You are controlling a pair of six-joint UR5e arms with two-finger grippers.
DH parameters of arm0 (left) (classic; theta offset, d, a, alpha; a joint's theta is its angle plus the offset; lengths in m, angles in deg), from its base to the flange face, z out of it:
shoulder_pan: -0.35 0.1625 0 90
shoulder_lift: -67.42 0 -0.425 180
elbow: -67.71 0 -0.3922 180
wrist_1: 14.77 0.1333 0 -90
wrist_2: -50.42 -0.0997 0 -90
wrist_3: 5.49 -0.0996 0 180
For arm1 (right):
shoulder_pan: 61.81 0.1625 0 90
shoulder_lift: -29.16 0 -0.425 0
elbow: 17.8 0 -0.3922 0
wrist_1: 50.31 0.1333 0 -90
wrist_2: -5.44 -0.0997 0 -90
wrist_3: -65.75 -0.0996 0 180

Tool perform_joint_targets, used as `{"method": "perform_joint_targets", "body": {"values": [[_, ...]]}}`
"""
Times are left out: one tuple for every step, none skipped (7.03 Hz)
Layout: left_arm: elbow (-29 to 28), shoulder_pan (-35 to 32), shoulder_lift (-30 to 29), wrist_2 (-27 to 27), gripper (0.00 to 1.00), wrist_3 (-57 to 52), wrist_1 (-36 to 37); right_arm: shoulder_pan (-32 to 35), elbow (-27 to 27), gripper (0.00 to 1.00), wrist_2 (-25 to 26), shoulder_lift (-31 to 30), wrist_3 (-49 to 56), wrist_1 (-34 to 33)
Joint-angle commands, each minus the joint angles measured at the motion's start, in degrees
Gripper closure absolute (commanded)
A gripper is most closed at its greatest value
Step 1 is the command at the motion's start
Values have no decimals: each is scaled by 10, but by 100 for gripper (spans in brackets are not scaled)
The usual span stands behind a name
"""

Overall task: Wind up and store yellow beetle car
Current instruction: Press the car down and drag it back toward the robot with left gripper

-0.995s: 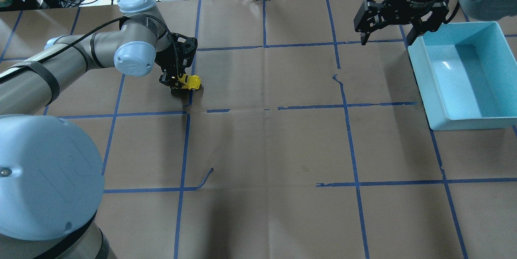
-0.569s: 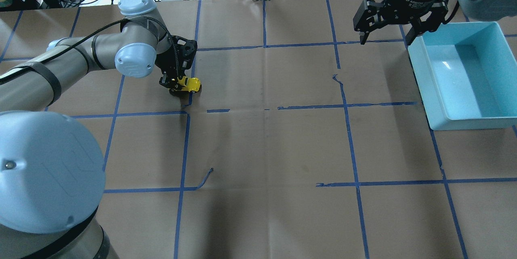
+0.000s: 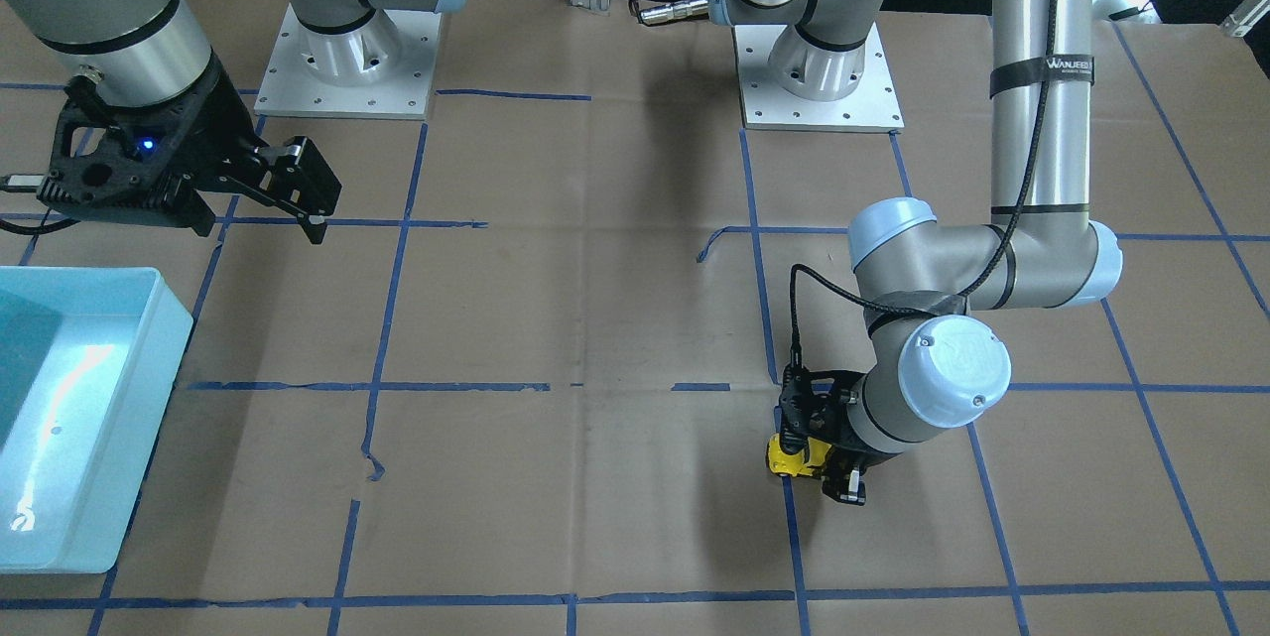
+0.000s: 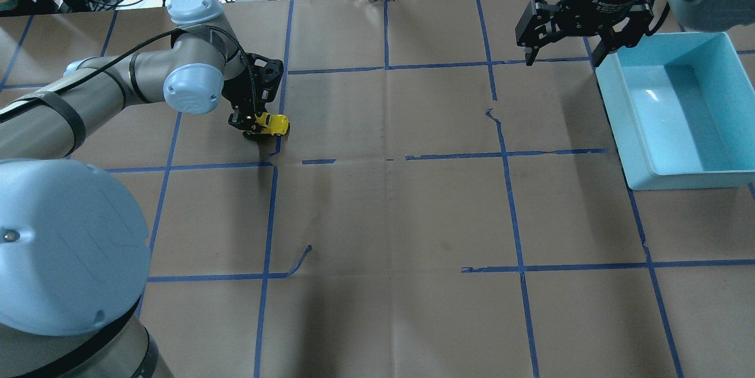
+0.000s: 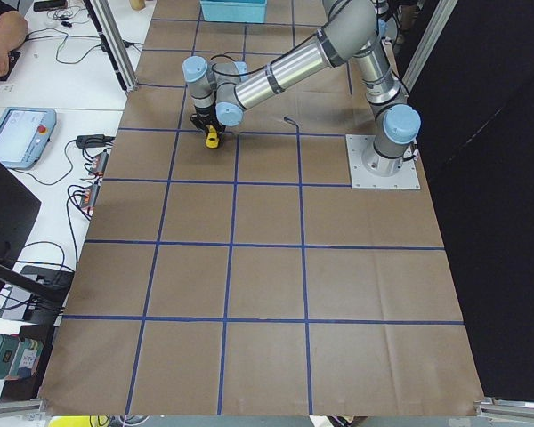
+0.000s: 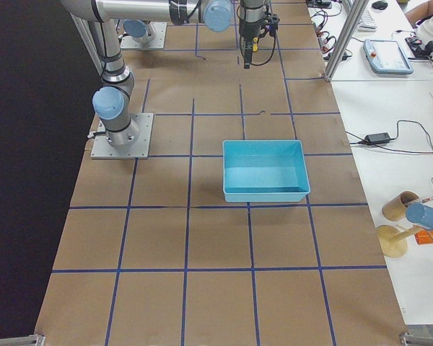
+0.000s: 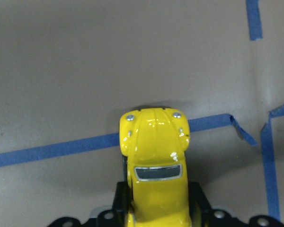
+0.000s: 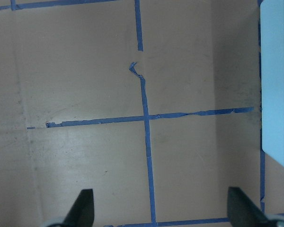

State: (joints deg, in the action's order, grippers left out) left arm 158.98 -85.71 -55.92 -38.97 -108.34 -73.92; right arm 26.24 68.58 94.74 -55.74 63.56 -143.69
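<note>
The yellow beetle car (image 4: 273,124) is a tiny yellow toy on the brown table, left of centre. My left gripper (image 4: 258,125) is shut on its rear half, low at the table; the car's nose sticks out toward the middle. The left wrist view shows the car (image 7: 156,165) between the fingers, over a blue tape line. It also shows in the front-facing view (image 3: 797,457), under the left gripper (image 3: 819,465), and in the exterior left view (image 5: 212,138). My right gripper (image 4: 563,58) is open and empty, high at the far right; its fingertips (image 8: 83,203) frame bare table.
A light blue bin (image 4: 684,109) stands empty at the table's right edge, just right of the right gripper; it also shows in the front-facing view (image 3: 69,418) and the exterior right view (image 6: 265,171). Blue tape lines grid the brown paper cover. Cables lie beyond the far edge.
My left gripper and the yellow car have hardly moved. The right arm has hardly moved.
</note>
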Motion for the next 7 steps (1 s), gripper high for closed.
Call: {"method": "perform_joint_targets", "body": {"values": [[1,7,0,0,92,-1,0,0,0,0,0,0,0,-1],[0,18,0,3,92,1,0,0,0,0,0,0,0,-1],[1,20,0,4,92,0,0,0,0,0,0,1,-1,-2],[1,21,1,4,92,-1,0,0,-4,0,-1,7,-1,-2],[1,30,1,4,92,-1,0,0,-9,0,-1,15,-2,-2],[1,34,1,4,92,-2,0,-1,-9,0,-1,15,-1,-2],[1,34,1,4,92,-3,0,-1,-4,0,-1,12,-1,-2]]}}
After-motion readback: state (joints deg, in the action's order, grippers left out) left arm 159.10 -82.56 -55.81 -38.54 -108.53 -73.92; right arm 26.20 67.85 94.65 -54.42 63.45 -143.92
